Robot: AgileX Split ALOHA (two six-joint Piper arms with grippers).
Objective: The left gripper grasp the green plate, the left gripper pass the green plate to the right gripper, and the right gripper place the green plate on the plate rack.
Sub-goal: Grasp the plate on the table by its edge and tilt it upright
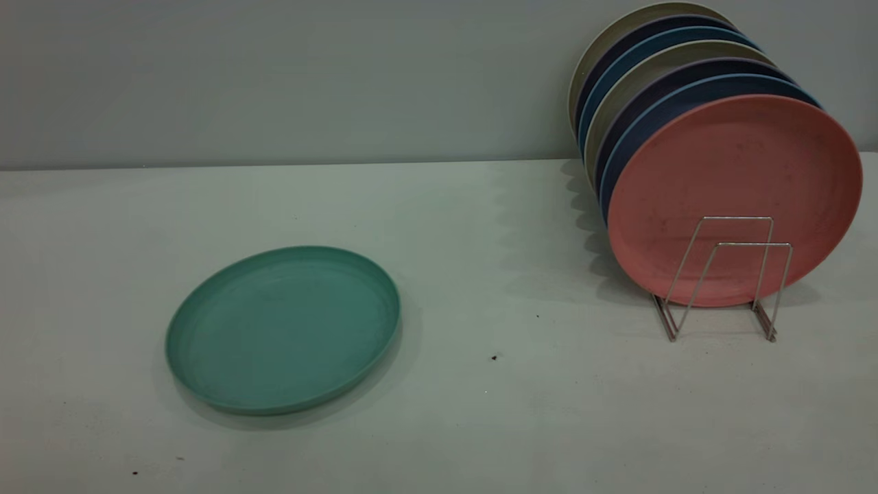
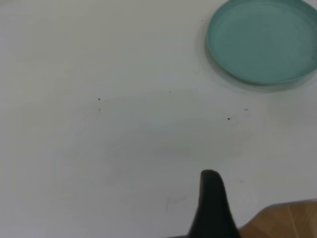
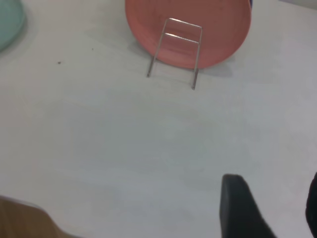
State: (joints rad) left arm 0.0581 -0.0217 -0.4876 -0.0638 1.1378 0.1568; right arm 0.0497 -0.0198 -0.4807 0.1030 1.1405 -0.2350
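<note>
The green plate lies flat on the white table at the front left; it also shows in the left wrist view and at the edge of the right wrist view. The plate rack stands at the right, its two front wire loops bare, in front of a salmon-pink plate. Neither gripper shows in the exterior view. My left gripper hangs over bare table, well short of the green plate; only one finger shows, nothing beside it. My right gripper is open and empty, short of the rack.
Behind the salmon-pink plate, several dark blue and pale plates stand upright in the rack, leaning toward the wall. A brown floor shows past the table's near edge in both wrist views. Small dark specks dot the table.
</note>
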